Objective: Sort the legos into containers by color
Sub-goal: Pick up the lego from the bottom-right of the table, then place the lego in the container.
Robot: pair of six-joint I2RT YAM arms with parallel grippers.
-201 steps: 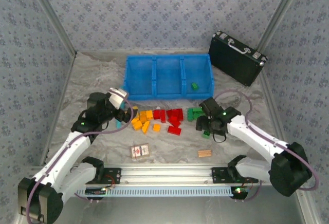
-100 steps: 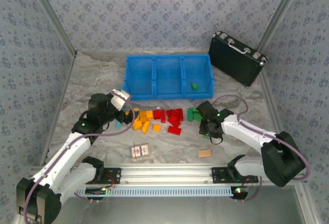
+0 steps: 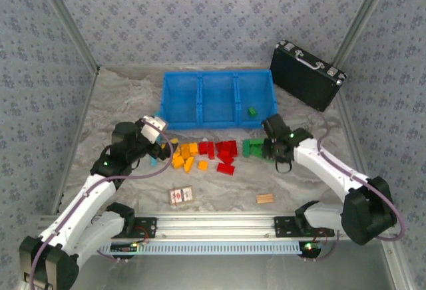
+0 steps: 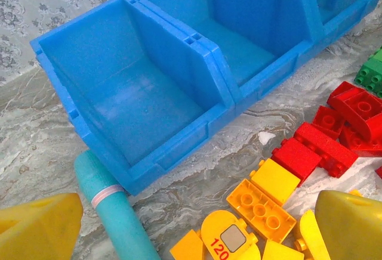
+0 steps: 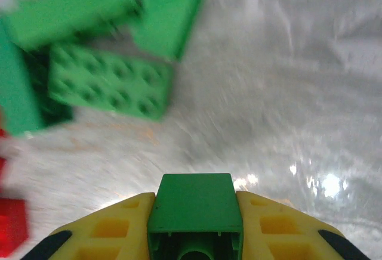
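The legos lie in a row on the table: orange-yellow bricks [image 3: 185, 156], red ones [image 3: 220, 153] and green ones [image 3: 252, 147]. Behind them stands the blue tray [image 3: 200, 97] with its three containers; one green brick [image 3: 252, 111] lies in the right one. My right gripper [image 3: 272, 149] hangs just right of the green pile, shut on a green brick [image 5: 196, 207] held above the table. My left gripper [image 3: 160, 145] stands open over the yellow bricks [image 4: 260, 207], its fingers [image 4: 37, 231] wide apart. In the left wrist view the left container [image 4: 138, 96] is empty.
A teal cylinder [image 4: 111, 213] lies against the tray's front left corner. A black case [image 3: 307, 74] stands at the back right. A tan wooden block [image 3: 265, 199] and a small printed box [image 3: 180, 196] lie near the front rail. Patterned walls close in the table.
My right gripper has shut on a green brick and lifted it, moving back from the near side of the green pile towards the tray. The left gripper has shifted only slightly.
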